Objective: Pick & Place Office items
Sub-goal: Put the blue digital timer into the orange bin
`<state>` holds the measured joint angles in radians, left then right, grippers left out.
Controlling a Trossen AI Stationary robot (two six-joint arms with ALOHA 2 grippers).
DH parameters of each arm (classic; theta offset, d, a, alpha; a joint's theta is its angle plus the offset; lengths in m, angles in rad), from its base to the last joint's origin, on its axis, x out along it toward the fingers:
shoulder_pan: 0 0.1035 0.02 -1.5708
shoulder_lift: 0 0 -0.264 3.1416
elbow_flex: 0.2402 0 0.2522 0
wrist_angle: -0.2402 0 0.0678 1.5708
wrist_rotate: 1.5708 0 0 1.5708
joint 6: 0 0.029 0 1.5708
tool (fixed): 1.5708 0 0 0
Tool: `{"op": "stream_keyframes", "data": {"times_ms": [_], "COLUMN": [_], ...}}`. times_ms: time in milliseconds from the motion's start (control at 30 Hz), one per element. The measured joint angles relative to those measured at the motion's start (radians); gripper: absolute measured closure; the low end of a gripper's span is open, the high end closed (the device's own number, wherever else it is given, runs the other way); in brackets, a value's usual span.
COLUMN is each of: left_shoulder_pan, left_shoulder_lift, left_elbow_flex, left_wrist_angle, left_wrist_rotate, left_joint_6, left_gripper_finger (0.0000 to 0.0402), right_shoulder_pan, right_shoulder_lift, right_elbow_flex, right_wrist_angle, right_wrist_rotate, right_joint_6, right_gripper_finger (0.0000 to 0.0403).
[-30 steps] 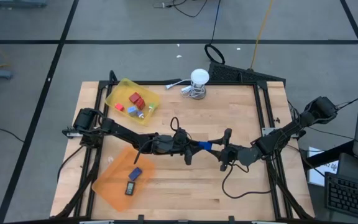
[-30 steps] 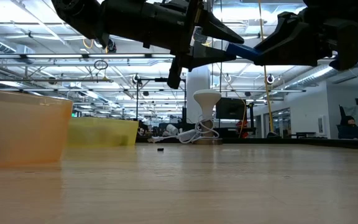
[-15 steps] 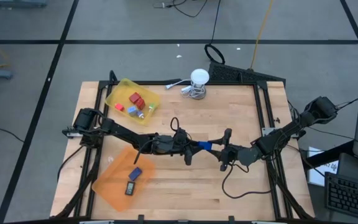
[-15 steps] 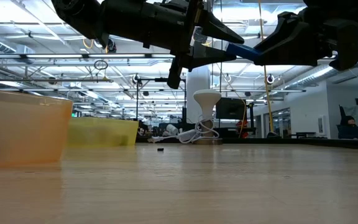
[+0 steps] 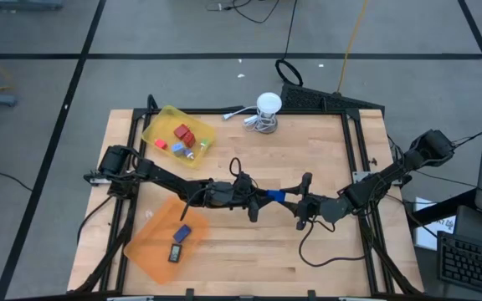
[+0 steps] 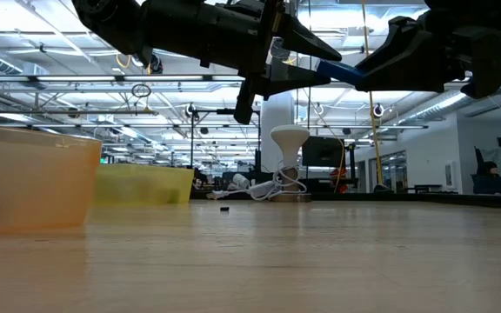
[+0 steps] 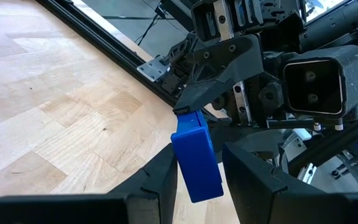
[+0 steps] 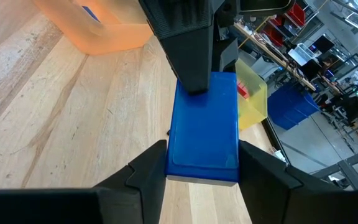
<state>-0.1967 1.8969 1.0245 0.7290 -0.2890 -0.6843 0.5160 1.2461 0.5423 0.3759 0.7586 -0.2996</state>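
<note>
A blue flat block (image 5: 276,196) hangs in mid-air over the middle of the table, between my two grippers. My left gripper (image 5: 264,197) reaches it from the table's left, my right gripper (image 5: 289,201) from the right, and each is shut on one end. In the low view the blue block (image 6: 336,72) shows high above the wood. More small pieces lie in the yellow tray (image 5: 159,121) and the orange tray (image 5: 145,242). A tiny black piece (image 6: 224,209) rests on the table top. My left gripper pinches the blue block's left end (image 7: 199,177) between its two fingers (image 7: 166,171), coming level from the table's left. The block is lifted clear of the table. My right gripper pinches the block's other end (image 8: 202,158) between its two fingers (image 8: 155,163), coming level from the table's right, along the block. The block stands clear of the wood, bridging both grippers.
The yellow tray sits at the far left, the orange tray at the near left. A white round object with a coiled cable (image 5: 266,107) stands at the far edge. Bare wood (image 5: 249,259) lies near and to the right of the grippers.
</note>
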Motion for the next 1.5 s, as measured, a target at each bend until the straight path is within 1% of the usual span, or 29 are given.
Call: {"op": "stream_keyframes", "data": {"times_ms": [1167,1233,1400,1500], "left_shoulder_pan": [0.0,0.0,0.0,0.0], "left_shoulder_lift": [0.0,0.0,-0.001,-0.001], "left_elbow_flex": [0.0,0.0,0.0,0.0], "left_wrist_angle": [-0.001,-0.001,0.004,0.005], "left_wrist_rotate": [0.0,0.0,0.001,0.0], "left_joint_6": [0.0,-0.001,-0.018,-0.018], "left_gripper_finger": [0.0276,0.0285,0.0327,0.0333], "right_shoulder_pan": [0.0,0.0,0.0,0.0], "right_shoulder_lift": [0.0,0.0,0.0,0.0], "right_elbow_flex": [0.0,0.0,0.0,0.0], "right_wrist_angle": [0.0,0.0,-0.003,-0.002], "right_wrist_rotate": [0.0,0.0,0.005,0.005], "right_joint_6": [0.0,0.0,-0.011,-0.011], "right_gripper_finger": [0.0242,0.0243,0.0242,0.0241]}}
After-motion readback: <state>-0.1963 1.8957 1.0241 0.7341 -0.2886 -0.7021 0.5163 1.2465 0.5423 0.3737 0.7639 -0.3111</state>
